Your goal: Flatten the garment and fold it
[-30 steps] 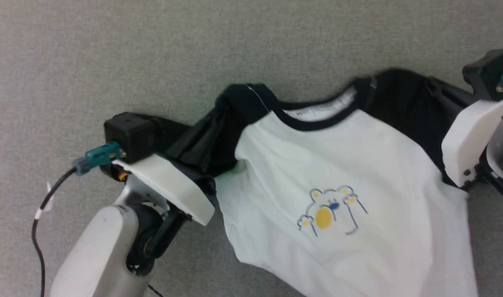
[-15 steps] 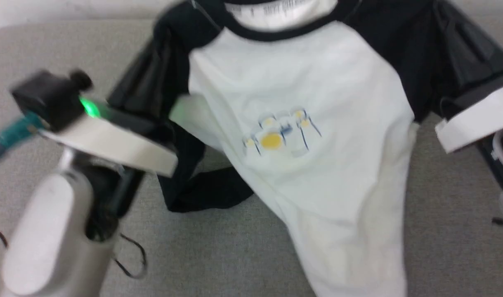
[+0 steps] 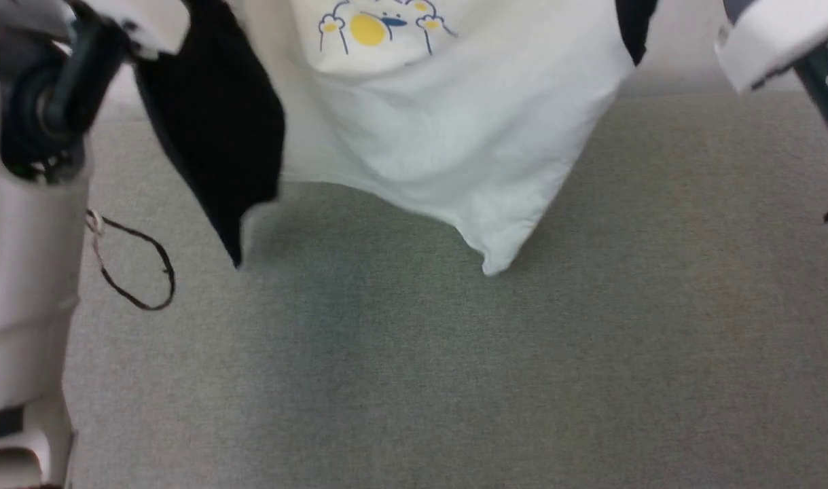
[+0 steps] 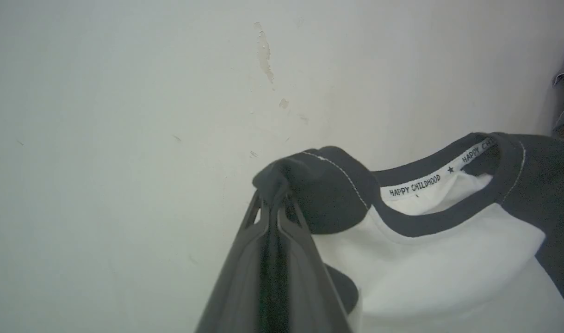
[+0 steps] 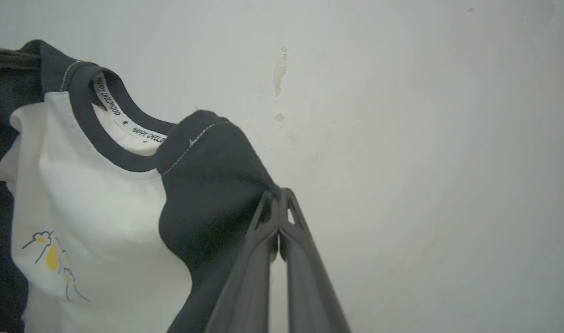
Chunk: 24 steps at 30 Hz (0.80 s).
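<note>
Between the two raised grippers, the garment (image 3: pixel 441 136) hangs over the grey surface (image 3: pixel 454 380) below. The left gripper (image 4: pixel 273 194) has its fingers pressed together, pinching a bunched fold of the black shoulder at their tips, with the neckband and its printed label (image 4: pixel 420 185) just to that gripper's right. The right gripper (image 5: pixel 279 196) is likewise clamped tight, nipping the edge of the other black shoulder, the collar lying up and to its left. Beneath both grips the white body drops in a loose drape to a pointed lowest corner (image 3: pixel 492 261); whether that corner touches the surface cannot be told. A black sleeve (image 3: pixel 217 136) dangles below the left gripper, beside the pale left forearm (image 3: pixel 20 272) and a thin cable loop (image 3: pixel 132 265). The cartoon print (image 3: pixel 380 27), yellow and blue, faces the head camera. Beyond both sets of fingertips stands a pale, scuffed wall (image 4: pixel 124 115).
</note>
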Tool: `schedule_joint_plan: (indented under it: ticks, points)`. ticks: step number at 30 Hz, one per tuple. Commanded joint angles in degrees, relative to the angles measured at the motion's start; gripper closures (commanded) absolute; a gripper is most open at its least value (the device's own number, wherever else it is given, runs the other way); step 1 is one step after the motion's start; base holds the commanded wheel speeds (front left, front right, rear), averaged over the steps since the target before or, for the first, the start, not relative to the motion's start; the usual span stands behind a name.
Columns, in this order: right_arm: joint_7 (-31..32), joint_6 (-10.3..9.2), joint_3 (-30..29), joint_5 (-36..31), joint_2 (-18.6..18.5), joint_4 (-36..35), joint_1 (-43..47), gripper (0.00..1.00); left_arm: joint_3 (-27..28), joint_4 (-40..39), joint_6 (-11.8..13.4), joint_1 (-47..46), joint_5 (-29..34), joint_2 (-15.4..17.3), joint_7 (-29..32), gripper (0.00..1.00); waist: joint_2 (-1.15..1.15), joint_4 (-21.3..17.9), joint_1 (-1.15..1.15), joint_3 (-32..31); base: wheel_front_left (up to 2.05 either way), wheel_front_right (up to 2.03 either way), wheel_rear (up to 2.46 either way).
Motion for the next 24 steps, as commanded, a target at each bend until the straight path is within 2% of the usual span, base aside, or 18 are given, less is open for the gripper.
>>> schedule_joint_plan:
  ticks: [1, 7, 13, 19, 24]
  points:
    - [0.6, -0.05, 0.8, 1.0, -0.1, 2.6, -3.5, 1.00, -0.2, 2.9, -0.1, -2.9, 0.1, 0.7, 1.6, 1.00, 0.00, -1.3, 0.02, -0.7, 0.00, 0.00, 0.00]
    - [3.2, -0.05, 1.9, 2.1, 0.8, 10.2, -11.4, 1.00, -1.0, 8.5, -0.6, -8.7, 0.6, 2.3, 5.5, 1.00, 0.00, -2.4, 0.02, 1.1, 0.00, 0.00, 0.00]
    - [5.2, -0.05, 1.4, 1.0, 2.0, 16.4, -17.8, 1.00, -0.7, 10.8, -0.8, -14.5, 2.0, 3.6, 5.9, 1.00, 0.00, -3.4, 0.02, 6.2, 0.00, 0.00, 0.00]
    - [5.2, -0.05, 2.4, -2.6, 2.5, 21.9, -26.8, 1.00, -1.2, 13.7, -1.7, -23.3, 4.6, 4.2, 3.8, 1.00, 0.00, -3.6, 0.02, 14.9, 0.00, 0.00, 0.00]
    - [2.2, -0.05, 3.1, -6.1, 1.6, 25.5, -34.8, 1.00, -1.2, 16.2, -1.0, -30.1, 8.1, 4.3, -1.1, 1.00, 0.00, -2.9, 0.02, 21.1, 0.00, 0.00, 0.00]
